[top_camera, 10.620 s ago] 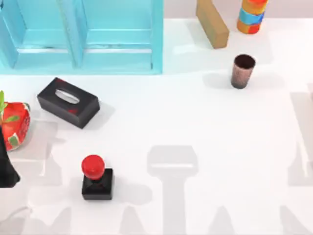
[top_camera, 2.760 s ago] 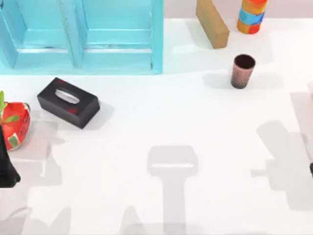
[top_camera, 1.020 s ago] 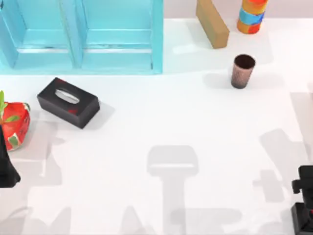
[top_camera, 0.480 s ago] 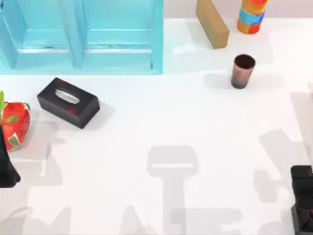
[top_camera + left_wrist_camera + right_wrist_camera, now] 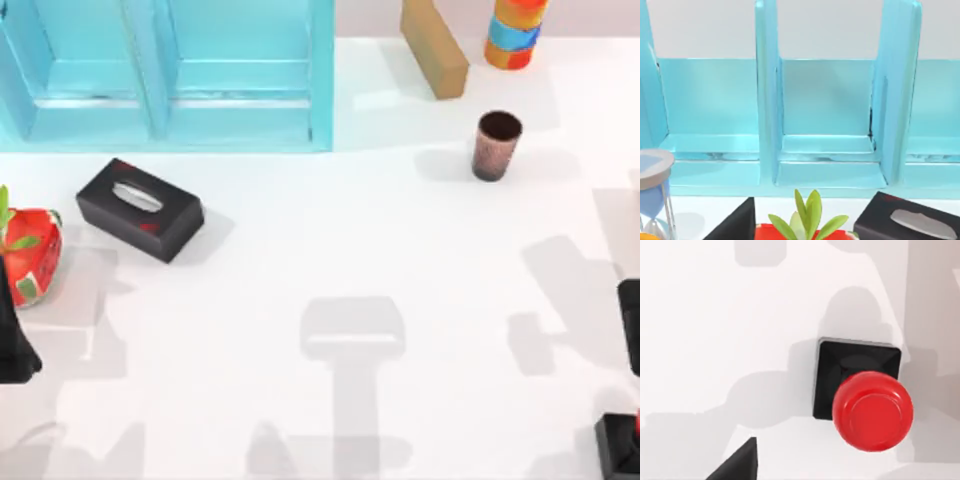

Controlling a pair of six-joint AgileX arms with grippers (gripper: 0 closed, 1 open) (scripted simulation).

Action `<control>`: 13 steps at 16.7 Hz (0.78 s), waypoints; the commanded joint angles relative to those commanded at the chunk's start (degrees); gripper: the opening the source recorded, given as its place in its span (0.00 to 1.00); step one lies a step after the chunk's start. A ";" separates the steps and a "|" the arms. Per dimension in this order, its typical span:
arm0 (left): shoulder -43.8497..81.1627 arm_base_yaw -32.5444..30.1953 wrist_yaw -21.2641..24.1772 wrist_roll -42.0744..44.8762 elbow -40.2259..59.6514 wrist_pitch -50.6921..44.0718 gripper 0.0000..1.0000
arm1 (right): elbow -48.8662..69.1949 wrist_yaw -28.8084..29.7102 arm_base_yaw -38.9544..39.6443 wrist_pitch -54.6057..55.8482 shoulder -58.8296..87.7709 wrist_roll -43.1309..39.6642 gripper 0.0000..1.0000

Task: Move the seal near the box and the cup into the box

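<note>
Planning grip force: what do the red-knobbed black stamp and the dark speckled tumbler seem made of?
The seal: its red knob looks like glossy plastic or lacquer, given its soft sheen; its black square base is matte, possibly plastic or rubber. The cup: the mottled reddish-brown wall suggests glazed ceramic or stoneware, though that is uncertain.

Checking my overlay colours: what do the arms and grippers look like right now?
Little to go on. The left arm is a plain black angular mass at the table's left edge. The right arm is a black block at the right edge. Each wrist view catches one matte black wedge-shaped fingertip. No cables or markings are visible.
</note>
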 joint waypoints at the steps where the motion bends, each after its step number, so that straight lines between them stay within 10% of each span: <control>1: 0.00 0.00 0.00 0.00 0.00 0.00 1.00 | 2.54 0.01 -0.05 -2.50 0.09 -0.10 1.00; 13: 0.00 0.00 0.00 0.00 0.00 0.00 1.00 | 11.87 0.22 -0.45 -8.86 3.88 -0.84 1.00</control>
